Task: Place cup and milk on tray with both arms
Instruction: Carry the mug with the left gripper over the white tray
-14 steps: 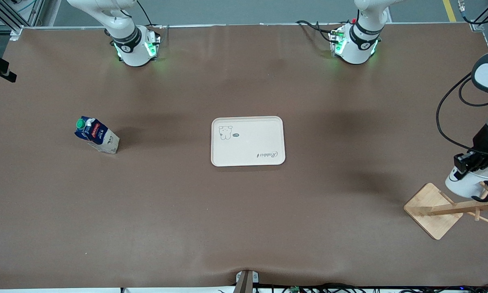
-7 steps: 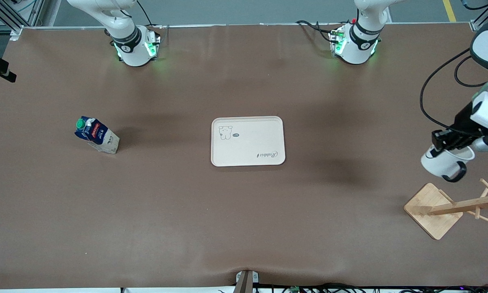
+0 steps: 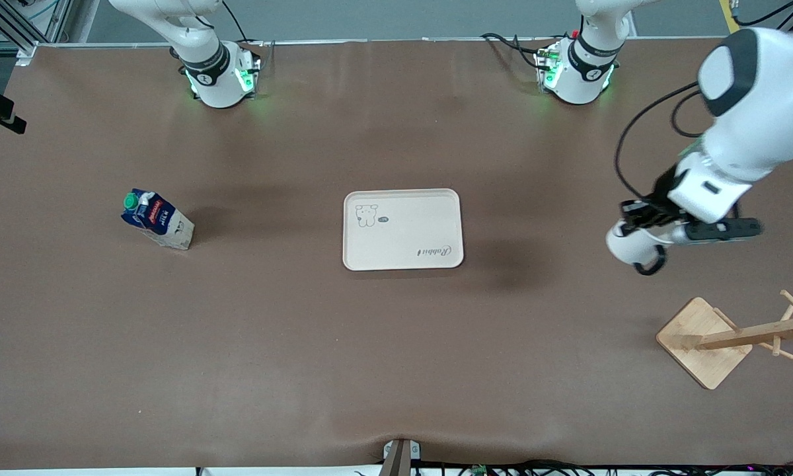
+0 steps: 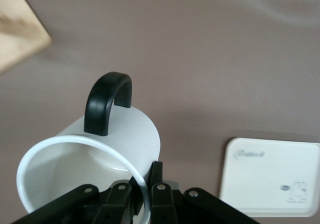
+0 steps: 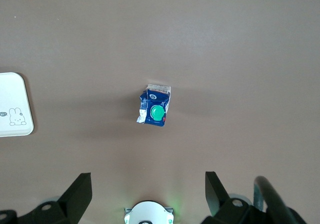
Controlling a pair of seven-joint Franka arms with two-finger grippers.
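A brown desk [image 3: 304, 344] carries the tray [image 3: 403, 229] at its centre, with the milk [image 3: 157, 220] standing at its 9 o'clock and a wooden rack [image 3: 720, 338] off at 4 o'clock. The left gripper [image 4: 141, 196], clamped tight on the cup's [image 3: 629, 244] rim, holds it in the air at the tray's 3 o'clock; the right gripper [image 5: 148, 193] hangs spread wide and empty over the milk. With only a thin rim pinch, the cup could swing or slip, and might land tilted on the tray's raised lip.
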